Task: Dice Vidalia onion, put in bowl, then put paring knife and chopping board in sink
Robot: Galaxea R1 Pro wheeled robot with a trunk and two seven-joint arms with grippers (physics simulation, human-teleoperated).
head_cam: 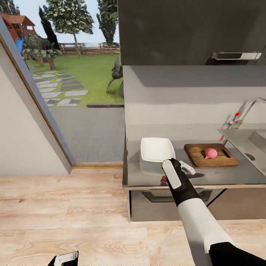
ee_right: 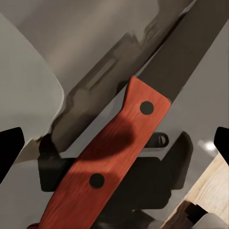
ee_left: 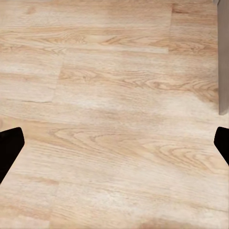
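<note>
The pinkish Vidalia onion (head_cam: pixel 211 153) sits whole on the brown chopping board (head_cam: pixel 195 157) on the grey countertop (head_cam: pixel 147 179), left of the sink (head_cam: pixel 244 142). The white square bowl (head_cam: pixel 157 149) stands left of the board. My right gripper (head_cam: pixel 184 170) hovers low over the countertop just in front of the bowl. In the right wrist view the paring knife (ee_right: pixel 109 157) lies flat right under the open right gripper (ee_right: pixel 114 148), red handle between the spread fingertips (ee_right: pixel 10 143), dark blade pointing away. My wrist hides most of the knife (head_cam: pixel 163 178) from the head camera. My left gripper (head_cam: pixel 64 259) hangs open over the floor.
A curved chrome tap (head_cam: pixel 247 109) with red knob rises behind the sink. Dark cabinets hang above the counter. The counter ends at its left edge beside a glass door to the garden. Light wooden floor (ee_left: pixel 114 119) lies in front.
</note>
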